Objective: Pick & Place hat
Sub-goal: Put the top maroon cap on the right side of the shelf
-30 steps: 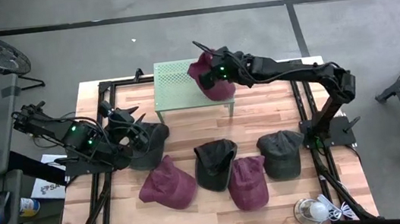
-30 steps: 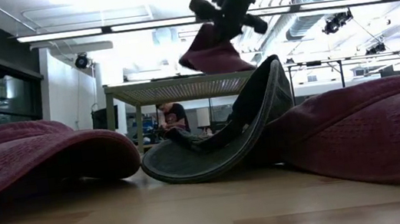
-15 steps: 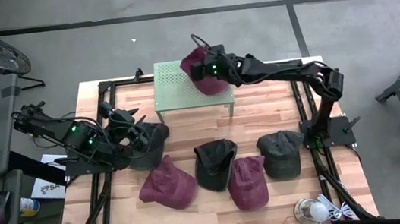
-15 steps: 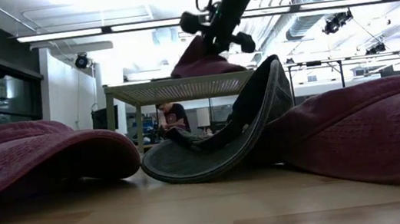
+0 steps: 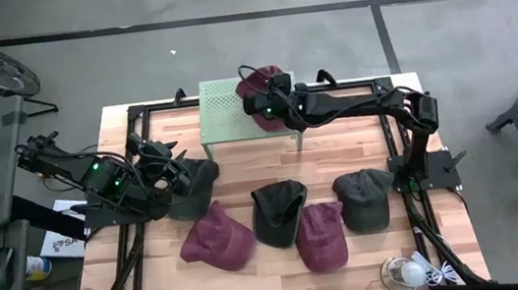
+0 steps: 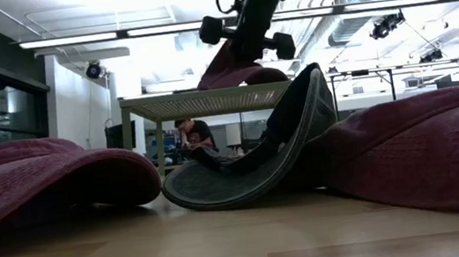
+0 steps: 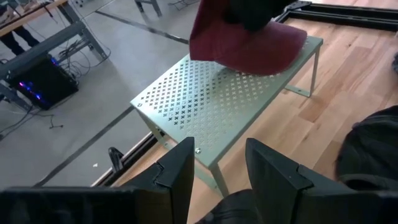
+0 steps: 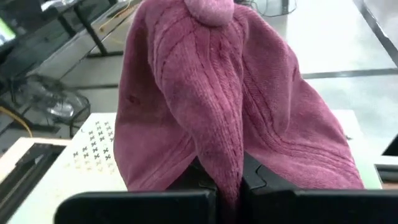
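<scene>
front row: four caps on the wooden table (image 5: 358,143), near edge — maroon cap (image 5: 216,237), black cap (image 5: 279,212), second maroon cap (image 5: 322,236), dark green cap (image 5: 365,199). In the low view the black one sits tipped up on its brim, the maroon ones on either side of it.

left gripper (image 5: 175,167): raised high over the table's left side, clear of a dark cap (image 5: 195,185). Its wrist view shows the two fingers (image 7: 180,174) standing apart with only floor and stand between them; something dark lies below the tips.

green stand (image 5: 221,115): perforated top on thin legs, at the far edge of the table, centre-left.

right gripper (image 5: 269,106): arm stretched across the far edge of the table, reaching over the stand's right end. Jaws pinched tight on a fold of the maroon hat (image 5: 260,90).

maroon hat: draped from the right gripper, its lower edge resting on the stand's top at the right end (low view has it sitting on the surface) — button on top points away from the wrist camera.

background: a person (image 6: 195,137) visible under the stand, in the room beyond.
</scene>
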You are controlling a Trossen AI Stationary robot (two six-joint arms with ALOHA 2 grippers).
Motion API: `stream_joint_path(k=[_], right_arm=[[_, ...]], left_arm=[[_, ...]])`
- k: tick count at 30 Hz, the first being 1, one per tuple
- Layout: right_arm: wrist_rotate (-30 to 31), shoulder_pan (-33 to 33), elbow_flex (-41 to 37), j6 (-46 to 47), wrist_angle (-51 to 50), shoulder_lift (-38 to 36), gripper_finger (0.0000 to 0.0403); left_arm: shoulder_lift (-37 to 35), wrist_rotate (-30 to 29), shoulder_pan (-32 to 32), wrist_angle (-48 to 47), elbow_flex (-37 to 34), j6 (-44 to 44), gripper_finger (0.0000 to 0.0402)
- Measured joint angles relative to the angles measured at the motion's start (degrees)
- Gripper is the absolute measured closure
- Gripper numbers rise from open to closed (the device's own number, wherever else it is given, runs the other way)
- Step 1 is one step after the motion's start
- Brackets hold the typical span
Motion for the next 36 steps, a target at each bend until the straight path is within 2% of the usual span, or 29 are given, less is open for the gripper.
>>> stream_joint_path(k=[8, 16, 23, 28, 36], right_arm=[[3.33, 0.25, 0.0, 2.52, -3.32, 0.0, 0.0403], [1.97, -0.3, 0.0, 5.18, -3.76, 0.0, 0.0403], [2.55, -0.26, 0.01, 12.56, -3.54, -0.04, 0.0403], [3.95, -0.26, 0.01, 13.69, -3.07, -0.04, 0.0403], [2.52, -0.3, 0.04, 13.0, -2.27, -0.04, 0.0403]], left_arm=[[0.0, 0.22, 0.0, -0.02, 0.0, -1.28, 0.0261], [0.0, 0.26, 0.0, -0.26, 0.0, -2.51, 0.0261], [0.0, 1.72, 0.0, -0.24, 0.0, -2.85, 0.0261], [0.0, 2.03, 0.0, -0.24, 0.0, -2.85, 0.0261], [0.0, 2.0, 0.0, -0.24, 0.0, -3.15, 0.0261]])
